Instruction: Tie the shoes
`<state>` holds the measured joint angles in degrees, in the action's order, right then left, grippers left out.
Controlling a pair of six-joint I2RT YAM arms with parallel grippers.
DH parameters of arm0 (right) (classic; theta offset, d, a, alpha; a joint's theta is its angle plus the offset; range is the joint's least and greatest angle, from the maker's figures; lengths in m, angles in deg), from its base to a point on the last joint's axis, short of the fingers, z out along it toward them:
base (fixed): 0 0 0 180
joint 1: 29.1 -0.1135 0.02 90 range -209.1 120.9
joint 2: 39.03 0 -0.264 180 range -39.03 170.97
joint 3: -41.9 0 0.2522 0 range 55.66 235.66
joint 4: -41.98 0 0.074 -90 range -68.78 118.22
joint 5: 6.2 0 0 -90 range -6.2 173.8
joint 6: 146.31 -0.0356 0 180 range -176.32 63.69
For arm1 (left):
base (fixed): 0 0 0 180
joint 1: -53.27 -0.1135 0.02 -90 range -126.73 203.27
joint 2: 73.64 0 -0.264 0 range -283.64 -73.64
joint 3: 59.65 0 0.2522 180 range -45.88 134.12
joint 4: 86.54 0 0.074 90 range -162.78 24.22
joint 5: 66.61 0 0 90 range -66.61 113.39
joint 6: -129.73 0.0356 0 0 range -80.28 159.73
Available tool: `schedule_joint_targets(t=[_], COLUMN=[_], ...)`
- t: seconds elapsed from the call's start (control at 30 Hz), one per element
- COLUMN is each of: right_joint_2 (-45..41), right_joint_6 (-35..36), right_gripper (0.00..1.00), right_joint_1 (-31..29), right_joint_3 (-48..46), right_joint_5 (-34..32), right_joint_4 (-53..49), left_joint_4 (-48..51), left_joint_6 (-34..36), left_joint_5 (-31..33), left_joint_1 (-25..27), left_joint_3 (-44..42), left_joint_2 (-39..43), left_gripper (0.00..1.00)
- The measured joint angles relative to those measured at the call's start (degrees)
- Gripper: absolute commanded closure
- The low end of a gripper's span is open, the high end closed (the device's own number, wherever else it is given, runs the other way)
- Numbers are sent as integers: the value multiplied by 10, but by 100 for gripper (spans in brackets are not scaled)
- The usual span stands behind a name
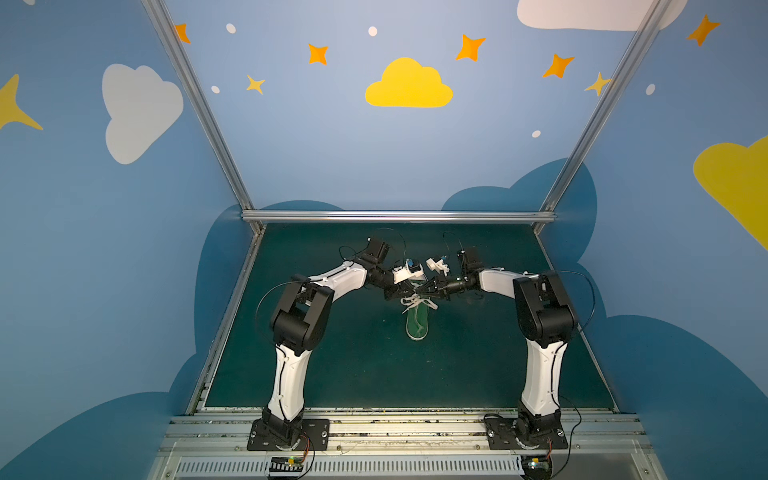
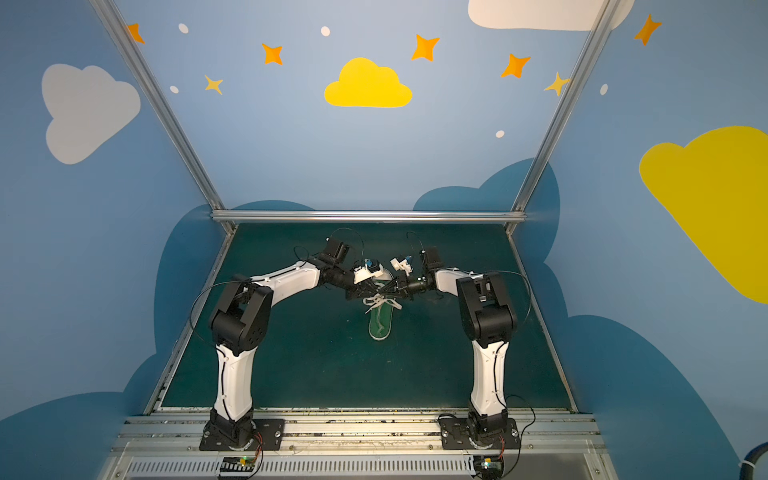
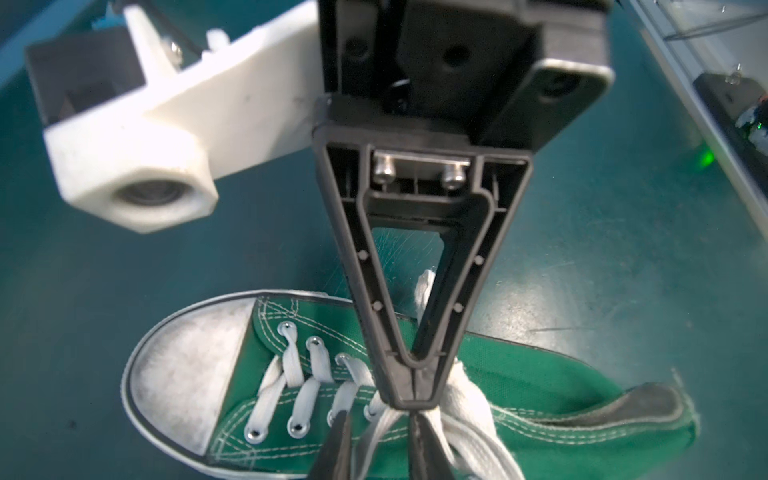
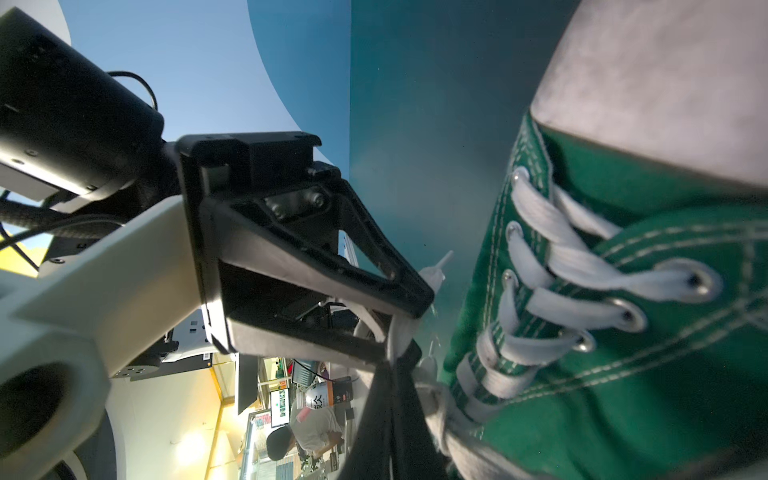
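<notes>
Green sneaker [image 1: 417, 324] sits mid-table on the dark green mat [image 1: 332, 365], between the two arms. Heel opening faces the robot bases, white toe cap [image 3: 187, 374] faces the back wall. Probably laid this way so each arm reaches one side of the lacing evenly. Lower eyelets are laced in neat crosses. The loose white laces [image 3: 469, 399] bunch at the top of the lacing, by the tongue.

Right gripper [image 3: 411, 400]: tips pressed together, pinching the laces right at that bunch. Reads as an anchor grip, keeping the crossing tight so it can't slacken.

Left gripper [image 3: 379, 419]: fingers part-way apart, strands running between them, not clamped on anything I can see. Either releasing or lining up a fresh pinch, can't tell which.

Both grippers meet nose to nose over the shoe, tips almost touching, because the knot work is all in one small spot. A lace end [image 4: 434, 274] pokes out past the left gripper's tip in the right wrist view.

Finished bow or not: can't tell, the grippers cover the bunch. In both top views white strands splay to either side of the shoe.

Judged mid-task, knot being formed. Risk: the shoe looks light and unpinned, so a hard pull could drag it.
</notes>
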<state>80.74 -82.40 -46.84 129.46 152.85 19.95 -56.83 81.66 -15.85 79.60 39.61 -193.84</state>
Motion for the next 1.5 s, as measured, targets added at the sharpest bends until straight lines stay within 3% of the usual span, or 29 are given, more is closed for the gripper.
schedule_joint_targets(t=[0.27, 0.47, 0.7, 1.07, 1.3, 1.5], right_joint_2=[0, 0, 0, -1, -5, -44], right_joint_6=[-1, -1, -7, -7, -9, -54], right_gripper=[100, 100, 100, 100, 100, 100], right_joint_1=[0, 0, 0, 0, 0, 3], right_joint_3=[0, -2, -3, -6, -9, -67], right_joint_5=[0, -7, -10, -11, -15, -53], right_joint_4=[4, 8, 12, 12, 16, 75], left_joint_4=[-13, -14, -5, 2, 14, 16], left_joint_6=[-9, -11, -16, -39, -47, -47], left_joint_5=[-4, -14, -16, -35, -36, -31], left_joint_1=[-25, -53, -45, -24, -21, -21], left_joint_3=[-43, -77, -110, -101, -99, -97], left_joint_2=[46, 96, 107, 84, 75, 75], left_gripper=[46, 45, 46, 65, 97, 97])
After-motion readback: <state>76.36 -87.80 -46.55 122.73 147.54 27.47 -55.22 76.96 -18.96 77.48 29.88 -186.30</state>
